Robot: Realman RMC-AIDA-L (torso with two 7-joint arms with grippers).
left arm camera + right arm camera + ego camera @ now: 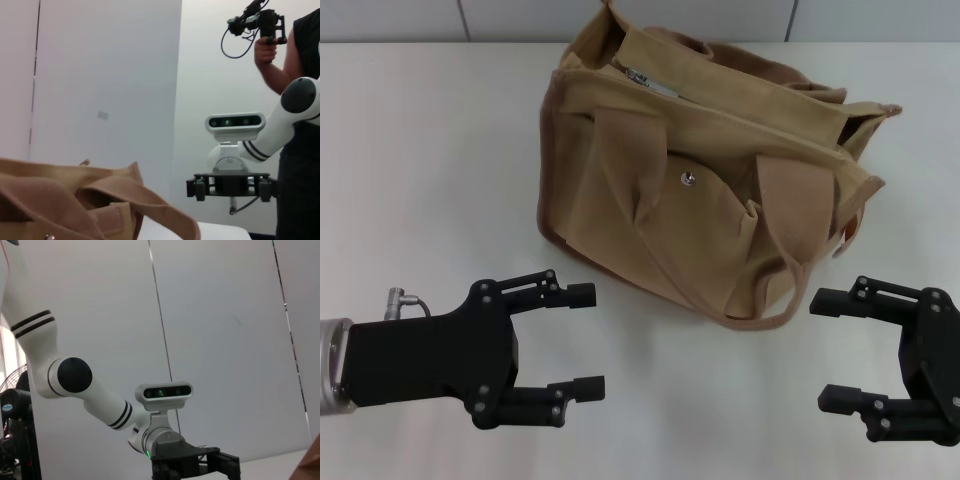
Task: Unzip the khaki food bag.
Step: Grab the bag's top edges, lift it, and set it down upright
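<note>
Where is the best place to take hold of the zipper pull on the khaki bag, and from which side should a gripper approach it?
Probably the metal zipper pull, lying at the far left end of the top of the khaki food bag. Come from above: the zipper faces upward, between the raised top edges. The open left gripper is on that side; the open right gripper could steady the bag's other end.

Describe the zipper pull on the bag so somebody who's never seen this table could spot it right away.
On the white table sits one khaki food bag, beyond both open claws. Along its top runs a zipper; the zipper pull is the small silver metal piece at the far left end, unlike the round silver snap on the front pocket.
</note>
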